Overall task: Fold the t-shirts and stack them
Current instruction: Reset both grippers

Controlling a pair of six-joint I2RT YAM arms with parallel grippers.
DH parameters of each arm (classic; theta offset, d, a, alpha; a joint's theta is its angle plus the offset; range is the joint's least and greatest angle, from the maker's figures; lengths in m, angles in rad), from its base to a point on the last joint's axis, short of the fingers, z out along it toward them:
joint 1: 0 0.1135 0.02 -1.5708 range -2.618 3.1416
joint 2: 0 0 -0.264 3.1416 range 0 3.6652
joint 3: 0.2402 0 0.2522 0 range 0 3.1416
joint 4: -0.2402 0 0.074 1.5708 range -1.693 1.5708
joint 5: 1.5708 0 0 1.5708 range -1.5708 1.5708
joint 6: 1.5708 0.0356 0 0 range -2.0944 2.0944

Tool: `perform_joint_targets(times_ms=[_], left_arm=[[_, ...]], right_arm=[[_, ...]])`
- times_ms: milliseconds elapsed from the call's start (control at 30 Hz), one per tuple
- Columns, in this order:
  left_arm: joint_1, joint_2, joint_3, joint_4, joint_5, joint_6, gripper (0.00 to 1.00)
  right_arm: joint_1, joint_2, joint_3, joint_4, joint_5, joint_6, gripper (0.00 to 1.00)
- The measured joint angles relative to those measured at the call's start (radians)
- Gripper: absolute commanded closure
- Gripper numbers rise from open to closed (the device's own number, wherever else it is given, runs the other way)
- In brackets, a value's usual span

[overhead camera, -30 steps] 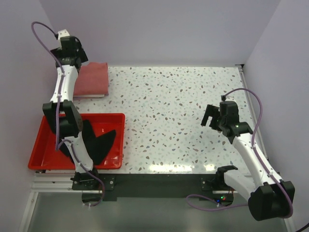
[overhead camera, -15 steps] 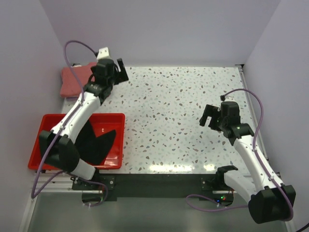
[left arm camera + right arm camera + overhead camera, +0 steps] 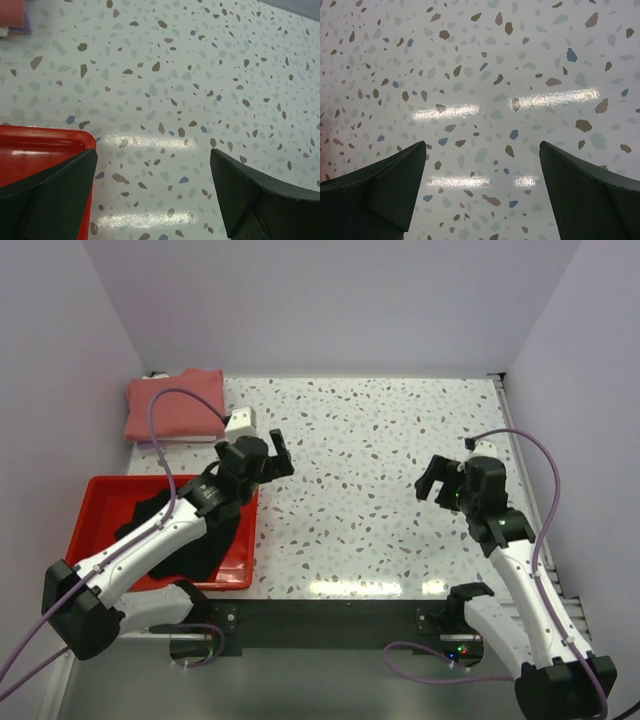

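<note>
1. The black t-shirt (image 3: 212,540) lies crumpled in the red tray (image 3: 120,482), on the near side of my left gripper (image 3: 275,458), whose jaws stand wide and empty over the tray's corner.
2. My right gripper (image 3: 436,482), equally wide and empty, hangs over the bare table (image 3: 380,440).
3. I judge the risk to be that a finger snags the tray rim on the way down, or pinches several layers at once.
4. The folded salmon t-shirt (image 3: 175,405) lies beyond the left jaws. The tabletop is glossy and speckled, and the walls (image 3: 330,300) are pale lavender.
</note>
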Motion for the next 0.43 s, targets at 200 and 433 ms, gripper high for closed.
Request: perform_joint_targets(times_ms=[200,433], left_arm=[[-0.151,0.023,-0.001,-0.04,-0.049,-0.056,0.0],[-0.223,0.104,-0.001,-0.085,-0.066,-0.093,0.0]], right_arm=[[0.0,-0.027,-0.01,0.006,0.01,0.003,0.01],[0.0,-0.038,-0.017,0.008,0.012,0.003,0.01]])
